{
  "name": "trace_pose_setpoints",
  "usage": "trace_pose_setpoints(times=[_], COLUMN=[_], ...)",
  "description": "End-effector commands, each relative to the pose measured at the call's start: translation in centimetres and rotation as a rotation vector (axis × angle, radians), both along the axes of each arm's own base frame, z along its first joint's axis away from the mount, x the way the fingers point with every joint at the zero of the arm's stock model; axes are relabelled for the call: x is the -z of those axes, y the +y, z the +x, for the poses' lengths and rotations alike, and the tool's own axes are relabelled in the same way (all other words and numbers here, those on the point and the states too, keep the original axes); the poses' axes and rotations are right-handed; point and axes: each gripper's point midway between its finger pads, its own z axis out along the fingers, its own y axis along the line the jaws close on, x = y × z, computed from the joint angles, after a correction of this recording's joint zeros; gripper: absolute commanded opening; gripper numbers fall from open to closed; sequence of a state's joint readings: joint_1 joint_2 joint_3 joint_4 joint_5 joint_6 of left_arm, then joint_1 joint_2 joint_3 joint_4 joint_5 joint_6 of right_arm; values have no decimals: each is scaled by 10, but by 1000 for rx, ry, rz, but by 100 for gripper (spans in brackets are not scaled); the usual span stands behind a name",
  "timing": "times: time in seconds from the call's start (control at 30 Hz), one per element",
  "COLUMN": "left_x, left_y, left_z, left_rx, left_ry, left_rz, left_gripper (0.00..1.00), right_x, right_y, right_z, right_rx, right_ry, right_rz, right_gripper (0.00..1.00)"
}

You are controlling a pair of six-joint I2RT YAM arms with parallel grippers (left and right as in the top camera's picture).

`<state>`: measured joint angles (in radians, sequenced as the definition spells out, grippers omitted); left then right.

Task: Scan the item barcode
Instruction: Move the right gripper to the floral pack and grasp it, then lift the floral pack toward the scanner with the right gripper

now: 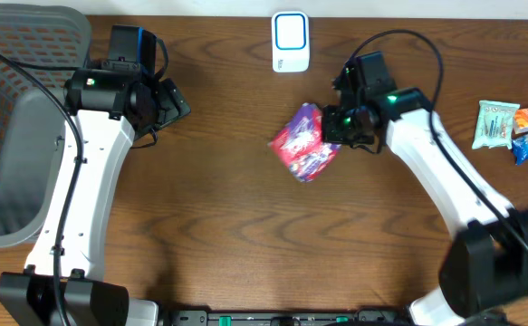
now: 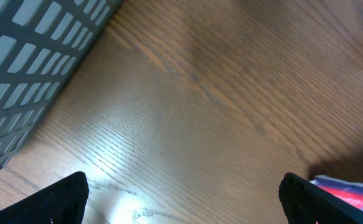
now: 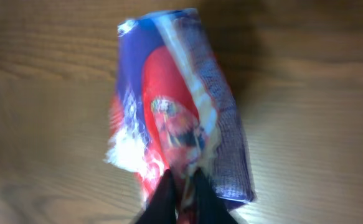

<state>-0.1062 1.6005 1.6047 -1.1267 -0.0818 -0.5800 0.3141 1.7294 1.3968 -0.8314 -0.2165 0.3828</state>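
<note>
The right gripper [image 3: 182, 186] is pinching the snack pack [image 3: 181, 106] by one thin edge (left gripper [image 2: 181, 196] is hanging wide, empty); it may be slipping out before reaching the scanner [image 1: 290, 41].

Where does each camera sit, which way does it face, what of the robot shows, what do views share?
Overhead: above the table, facing down; left arm, right arm, basket, scanner, pack.
Left wrist: on left arm, facing table and basket; open left gripper.
Right wrist: on right arm, facing pack; right gripper pinching it.
Shared: pack in all three.
</note>
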Motion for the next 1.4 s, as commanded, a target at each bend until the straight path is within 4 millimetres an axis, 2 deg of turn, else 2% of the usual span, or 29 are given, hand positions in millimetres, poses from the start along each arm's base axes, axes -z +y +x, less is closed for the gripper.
trace_pose_setpoints(times=[0.0, 0.07, 0.13, 0.17, 0.4, 0.57, 0.8, 0.97, 1.0, 1.03, 1.17, 1.2, 1.23, 1.37], left_x=[-1, -1, -1, -1, -1, -1, -1, -1, -1, -1, -1, -1, -1, -1], left_y=[3, 3, 3, 3, 3, 3, 3, 3, 3, 3, 3, 3, 3, 3], left_z=[-1, -1, -1, -1, -1, -1, -1, -1, -1, -1, -1, -1, -1, -1], left_rx=[-15, -15, -16, -15, -15, -15, -15, -15, -15, -15, -15, -15, -15, -15], left_ry=[0, 0, 0, 0, 0, 0, 0, 0, 1, 0, 0, 1, 0, 0], left_rz=[9, 9, 9, 9, 9, 9, 9, 9, 9, 9, 9, 9, 9, 9], left_gripper=[98, 98, 98, 98, 98, 98, 98, 98, 98, 98, 98, 98, 98, 98], right_x=[-5, -1, 3, 5, 12, 24, 67, 99, 104, 109, 120, 119, 119, 99], right_y=[-9, -7, -5, -3, 21, 11, 0, -3, -4, -6, -7, -3, 1, 13], right_z=[-1, -5, -8, -9, -23, -17, -10, -6, -5, -5, -8, -9, -8, -2], right_rx=[36, 19, -20, -41, -261, -259, -235, -259, -255, -249, -195, -193, -193, -177], right_ry=[-32, -17, -12, -11, -41, -91, -105, -105, -102, -98, -72, -65, -61, -68], right_rz=[-91, -100, -116, -124, -193, -430, -781, -932, -953, -966, -940, -905, -877, -759], right_gripper=[35, 61, 71, 72, 74, 74, 71, 72, 70, 65, 22, 8, 2, 1])
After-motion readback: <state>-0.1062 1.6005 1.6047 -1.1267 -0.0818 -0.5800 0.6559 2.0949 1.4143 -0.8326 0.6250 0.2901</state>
